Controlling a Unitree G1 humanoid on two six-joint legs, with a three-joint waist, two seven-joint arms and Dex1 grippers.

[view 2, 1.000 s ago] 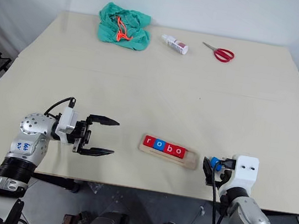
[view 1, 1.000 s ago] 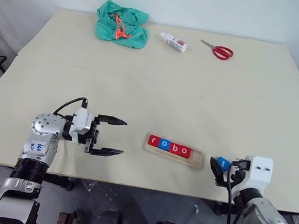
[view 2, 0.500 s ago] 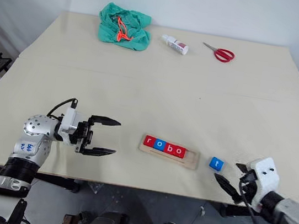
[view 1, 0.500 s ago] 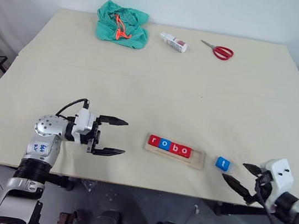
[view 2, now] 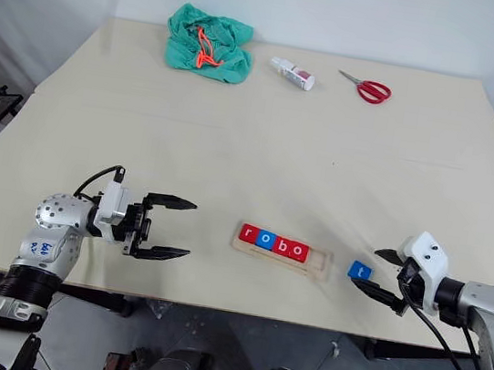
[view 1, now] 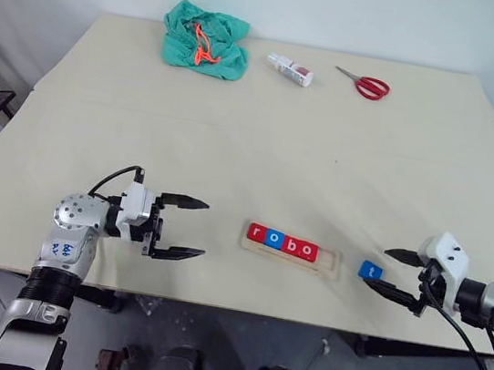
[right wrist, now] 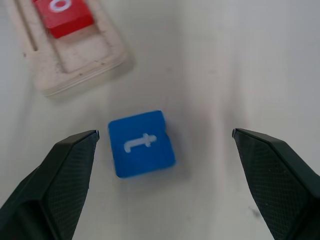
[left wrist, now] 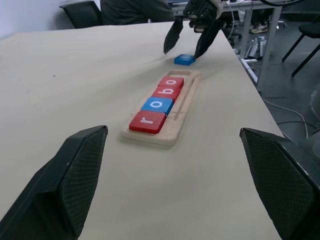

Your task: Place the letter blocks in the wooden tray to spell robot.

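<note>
One blue t block [view 1: 369, 270] lies loose beside the wooden tray [view 1: 333, 263]; the wide-open right tool [view 1: 399, 275] is close to it, well in from the worktop [view 1: 324, 159] edge

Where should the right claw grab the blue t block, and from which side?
Grip the blue t block by two opposite side edges, coming down from above. It lies flat on the table, face up, apart from the wooden tray, so only its thin sides offer purchase. The open right claw already sits beside it, probably needing little realignment.
</note>
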